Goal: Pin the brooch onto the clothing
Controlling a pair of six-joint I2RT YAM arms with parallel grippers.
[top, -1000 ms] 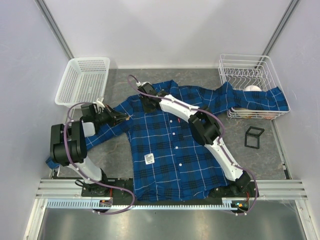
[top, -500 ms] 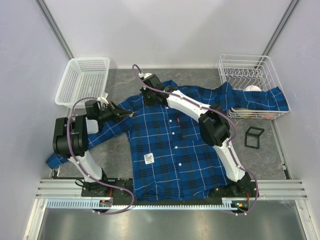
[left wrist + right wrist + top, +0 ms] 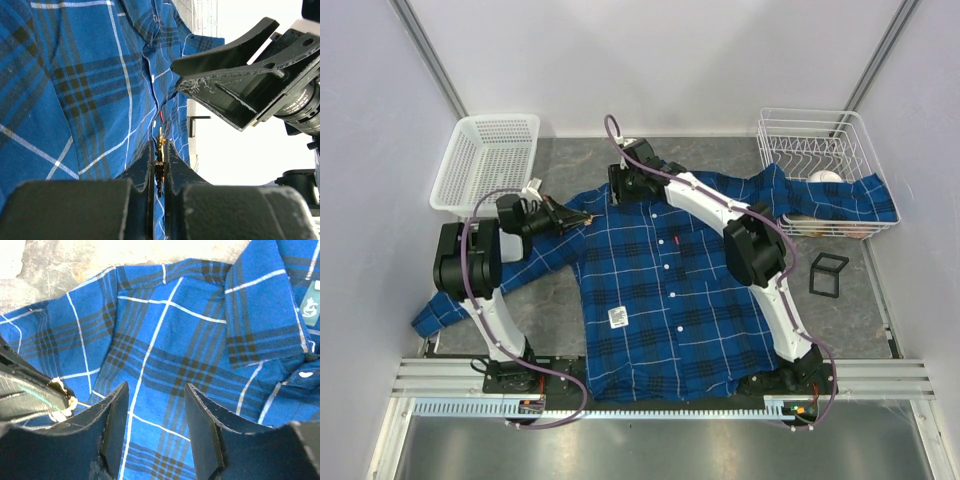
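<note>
Inspecting the far-left part of the bench (image 3: 552,300), found the brooch (image 3: 159,150) clamped edge-on between the pressed-together fingers (image 3: 176,170) of the left gripper (image 3: 568,219), gold tip poking just past the fingertips. Located that pinch at the shoulder of the clothing (image 3: 660,300), towards the far-left corner, plaid cloth just beside the brooch; cannot tell from the wrist view whether touching or slightly apart. Noted the brooch's long axis in line with the fingers, pointing across the clothing towards the right edge of the bench, along the shoulder panel rather than down into it. Could not make out the pin itself, nor whether sprung open: too small.

Found the right gripper (image 3: 156,390) spread wide, gripping nothing, poised over the same shoulder panel just beside the collar (image 3: 255,305), near the far edge. Placed it ahead of the brooch tip, a little apart and offset to the far side, as confirmed in the left wrist view.

Judged the left arm the nearer one, being in possession of the brooch; judged the right free to pinch up or steady the cloth. Rated the coming move as turning on that line: brooch to travel tip-first towards the right gripper, cloth needing to sit across the axis for the pin to bite. Flagged risk of the tip skating over flat, slack fabric. Recorded nothing pinned yet.
</note>
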